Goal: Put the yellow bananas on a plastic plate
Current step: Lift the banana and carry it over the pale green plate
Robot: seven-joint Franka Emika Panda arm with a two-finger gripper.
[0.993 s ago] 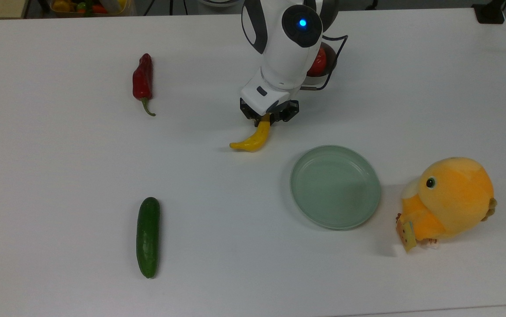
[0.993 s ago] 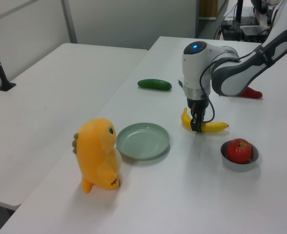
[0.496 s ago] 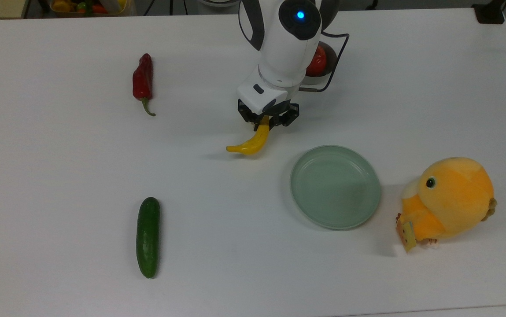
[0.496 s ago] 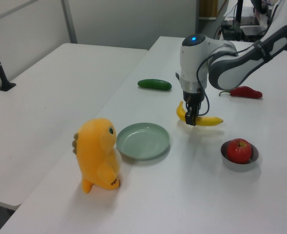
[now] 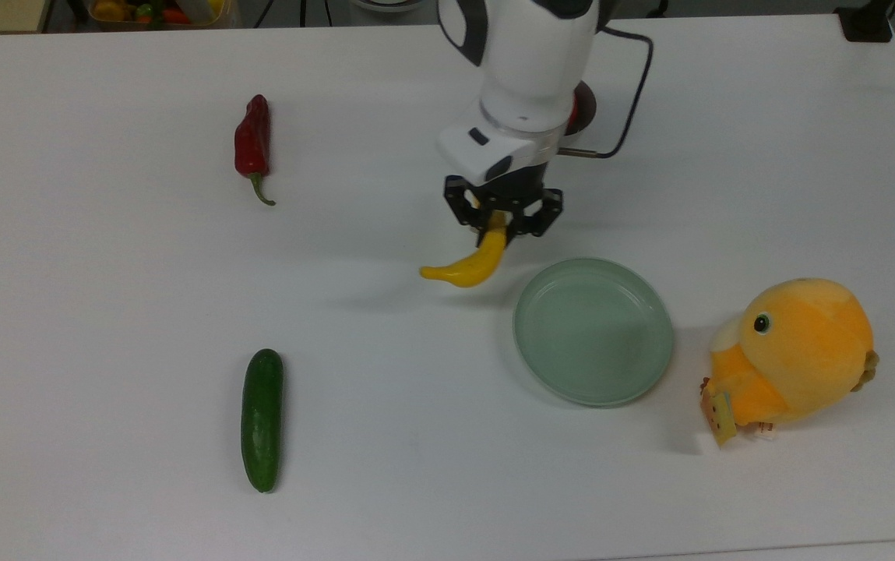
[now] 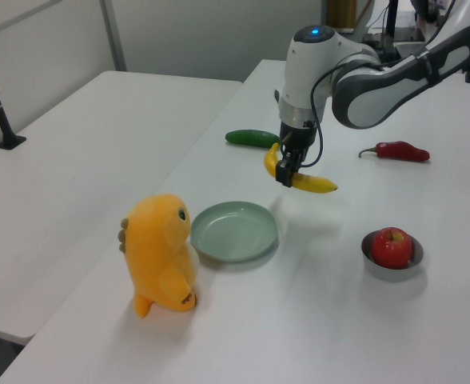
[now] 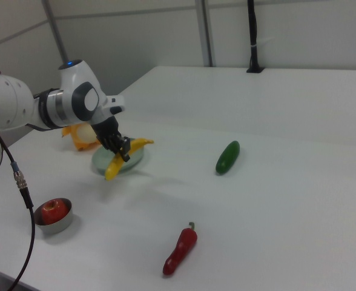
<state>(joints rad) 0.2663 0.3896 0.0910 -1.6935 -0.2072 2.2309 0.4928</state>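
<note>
My gripper [image 5: 500,222] [image 6: 286,170] [image 7: 122,151] is shut on the yellow banana [image 5: 470,263] [image 6: 307,182] [image 7: 116,165], which hangs in the air above the table. The banana is held near its middle and curves out on both sides of the fingers. The pale green plastic plate [image 5: 593,330] [image 6: 234,232] [image 7: 135,159] lies flat on the table with nothing in it. In the top view the banana is just off the plate's upper left rim. In the left view the banana is above and to the right of the plate.
A dark green cucumber [image 5: 262,419] [image 6: 253,138] [image 7: 227,157] and a red chili pepper [image 5: 251,145] [image 6: 398,150] [image 7: 180,251] lie on the white table. A grey metal bowl with a red apple [image 6: 392,246] [image 7: 53,212] stands near the arm. An orange-yellow plush toy [image 5: 798,357] [image 6: 161,253] stands beside the plate.
The gripper has lifted the banana off the table and carried it toward the plate, rightward in the top view and leftward in the left view.
</note>
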